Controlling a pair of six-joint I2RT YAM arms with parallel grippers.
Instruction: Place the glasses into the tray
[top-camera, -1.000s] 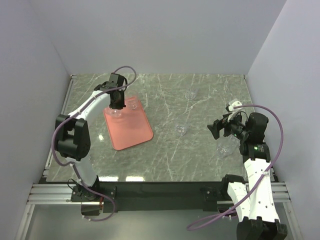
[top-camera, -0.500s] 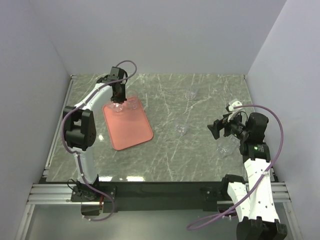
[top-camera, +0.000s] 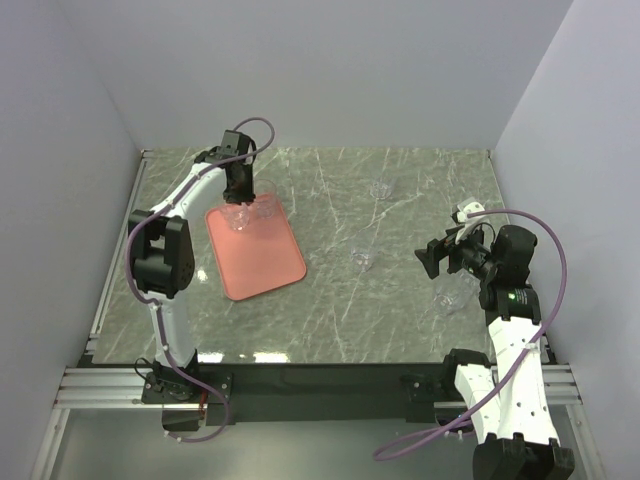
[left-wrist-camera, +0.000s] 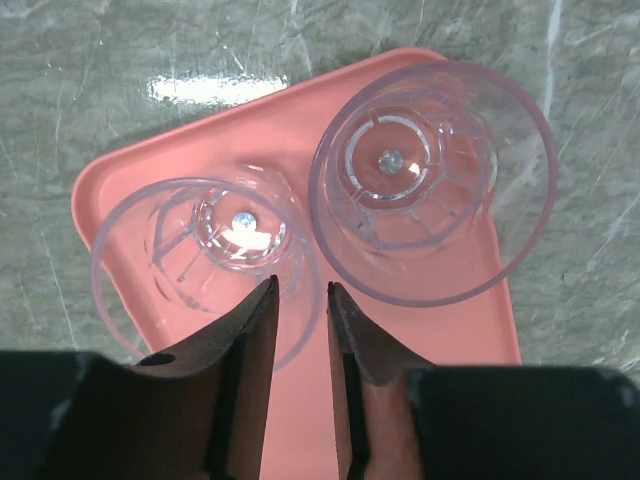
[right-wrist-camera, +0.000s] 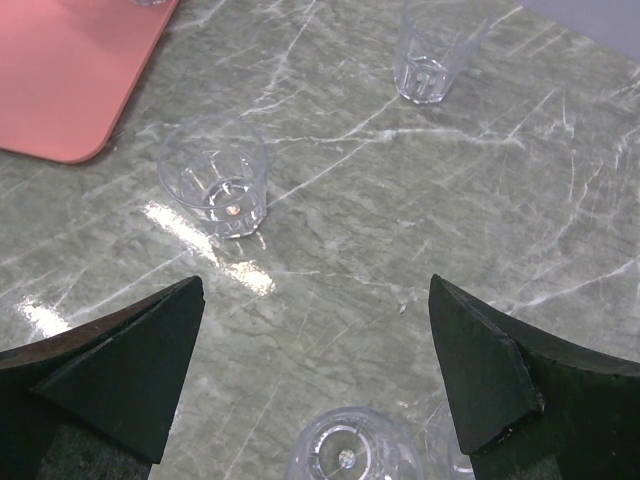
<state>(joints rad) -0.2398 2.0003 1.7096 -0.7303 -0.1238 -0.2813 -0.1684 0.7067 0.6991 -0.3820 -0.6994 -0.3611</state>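
Observation:
The salmon-pink tray (top-camera: 262, 262) lies at the left of the table. Two clear glasses (top-camera: 239, 219) (top-camera: 265, 208) stand upright at its far end; in the left wrist view they are the left glass (left-wrist-camera: 205, 260) and the right glass (left-wrist-camera: 432, 180) on the tray (left-wrist-camera: 420, 335). My left gripper (top-camera: 238, 190) (left-wrist-camera: 302, 287) hovers over them, jaws a narrow gap apart, holding nothing. My right gripper (top-camera: 430, 258) (right-wrist-camera: 316, 285) is wide open and empty above the table. Loose glasses (top-camera: 450, 295) stand at mid-table (top-camera: 363, 258) (right-wrist-camera: 213, 187), far back (top-camera: 380, 187) (right-wrist-camera: 430, 60) and under the right gripper (right-wrist-camera: 345, 452).
The marble table is boxed in by white walls at the left, back and right. A metal rail (top-camera: 300, 385) runs along the near edge by the arm bases. A corner of the tray (right-wrist-camera: 70, 70) shows at the upper left of the right wrist view.
My left gripper has shifted slightly over the tray's far end and opened its jaws a little. The right arm has not moved.

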